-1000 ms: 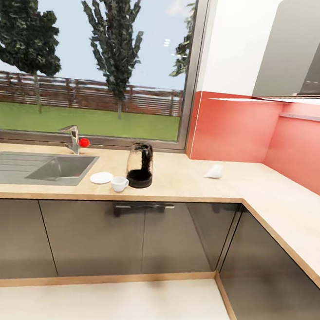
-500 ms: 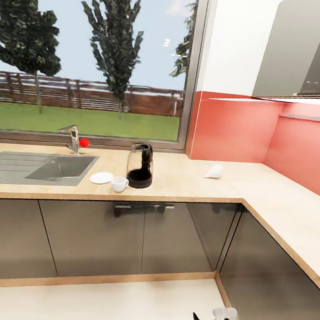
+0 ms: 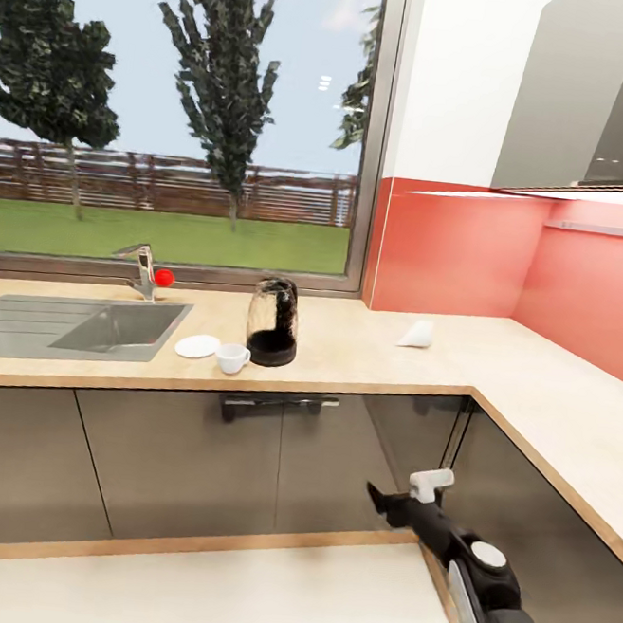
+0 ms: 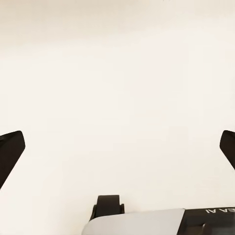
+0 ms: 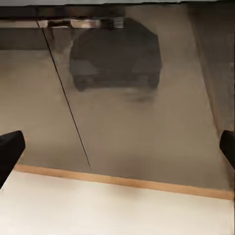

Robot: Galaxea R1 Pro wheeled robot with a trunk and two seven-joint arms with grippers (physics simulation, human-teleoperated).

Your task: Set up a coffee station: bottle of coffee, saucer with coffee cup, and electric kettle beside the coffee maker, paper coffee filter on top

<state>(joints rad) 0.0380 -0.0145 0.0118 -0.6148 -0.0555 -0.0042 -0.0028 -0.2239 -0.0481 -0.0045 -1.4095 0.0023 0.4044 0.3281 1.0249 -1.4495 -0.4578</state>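
Right end effector (image 3: 405, 490) raised in front of the lower cabinets (image 3: 239, 467), below the worktop (image 3: 364, 359) edge; fingers apart, nothing held. In the right wrist view the two dark tips sit at opposite edges with the glossy cabinet doors between them. Left end effector (image 4: 117, 147): tips also wide apart, over plain pale floor, empty.

On the worktop: coffee maker (image 3: 273, 323) near the middle, cup (image 3: 233, 357) just left of it and nearer the front edge, saucer (image 3: 198, 345) beside the cup. Cup looks to be on the worktop, not on the saucer. Filter (image 3: 417, 334) lies well to the right, near the red backsplash (image 3: 450, 253). Sink (image 3: 81, 326) and tap (image 3: 142, 271) at far left.

Risks, as I judge them:
- Arm comes up from under the overhang; a steep lift could clip the worktop edge or the cabinet handle (image 3: 279, 402).
- Cup sits close to both saucer and coffee maker; a wide-open approach could knock either.
- Filter is light and lies on its side; likely to slide or crumple when pinched.

Hard to make out: the kettle and the coffee bottle. Coffee maker detail is murky, so the top opening is unclear. The wall cupboards (image 3: 599, 92) are cut off at upper right.
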